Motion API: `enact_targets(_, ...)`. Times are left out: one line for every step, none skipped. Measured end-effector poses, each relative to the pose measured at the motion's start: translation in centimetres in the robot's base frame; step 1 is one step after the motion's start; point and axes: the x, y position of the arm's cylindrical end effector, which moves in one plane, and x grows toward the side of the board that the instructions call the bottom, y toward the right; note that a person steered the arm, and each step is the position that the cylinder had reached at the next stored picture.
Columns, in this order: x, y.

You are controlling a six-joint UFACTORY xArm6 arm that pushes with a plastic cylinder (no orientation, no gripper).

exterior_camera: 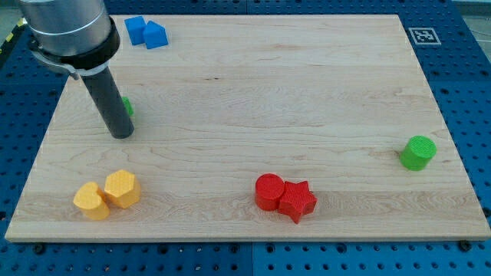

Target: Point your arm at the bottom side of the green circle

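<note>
Nearest the worktop's (pixel 245 84) bottom edge lay two yellow blocks (pixel 107 194) and, touching, the red circle (pixel 269 191) and red star (pixel 298 200). The green circle (pixel 418 152) stood by the right edge. My tip (pixel 121 133) rested near the left edge, well apart from it, hiding most of another green block (pixel 127 106). Blue blocks (pixel 146 32) sat at the top-left corner. No jaws showed.

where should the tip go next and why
Probably a long slide toward the view's right and slightly down, aiming just below the green round cylinder block. My tip sits at the far left of the wooden board, beside a small green block mostly hidden behind the rod. Pass above the red round block and red star block.
</note>
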Motion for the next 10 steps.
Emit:
enact_targets(0.0,-0.2)
enact_targets(-0.2,-0.3)
enact_targets(-0.7,-0.3)
enact_targets(-0.7,-0.3)
enact_targets(-0.6,-0.3)
enact_targets(0.4,-0.1)
enact_targets(0.4,1.7)
enact_targets(0.4,3.7)
enact_targets(0.4,4.1)
enact_targets(0.4,4.1)
